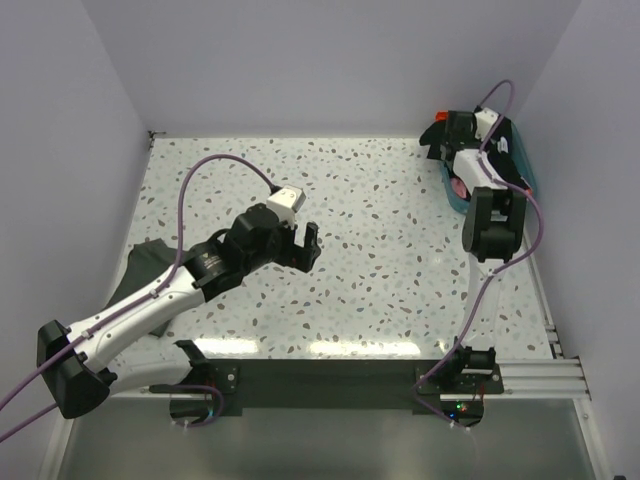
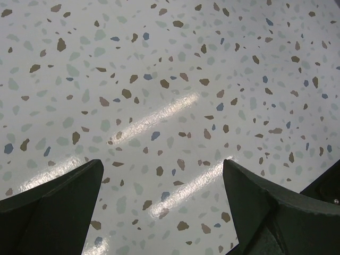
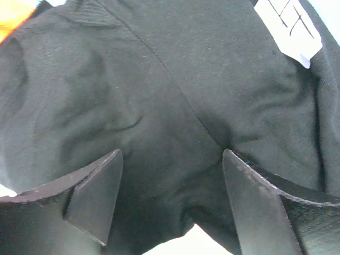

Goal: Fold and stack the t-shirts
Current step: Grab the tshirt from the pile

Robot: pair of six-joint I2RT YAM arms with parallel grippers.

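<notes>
Teal plastic catches the eye first: the basket (image 1: 524, 170) sits right under the right claw (image 3: 172, 154) and holds a heap of shirts. The black t-shirt (image 3: 159, 79) lies directly beneath the claw and between its fingers (image 3: 95, 196). It is creased and bunched, with a seam running slantwise across it and a white tag (image 3: 289, 24) out beyond the right finger. A scrap of the orange-red shirt (image 3: 10, 13) peeks out past the left finger, and a bit of the pink shirt (image 1: 458, 185) shows at the basket's edge behind the claw. That claw is spread wide and pinches nothing; whether it touches the cloth I cannot tell.

The left claw (image 2: 162, 164) is also wide apart and holds nothing, hovering over bare speckled counter (image 2: 159, 64). The dark grey t-shirt (image 1: 145, 265) lies folded flat well behind it, partly under its arm.
</notes>
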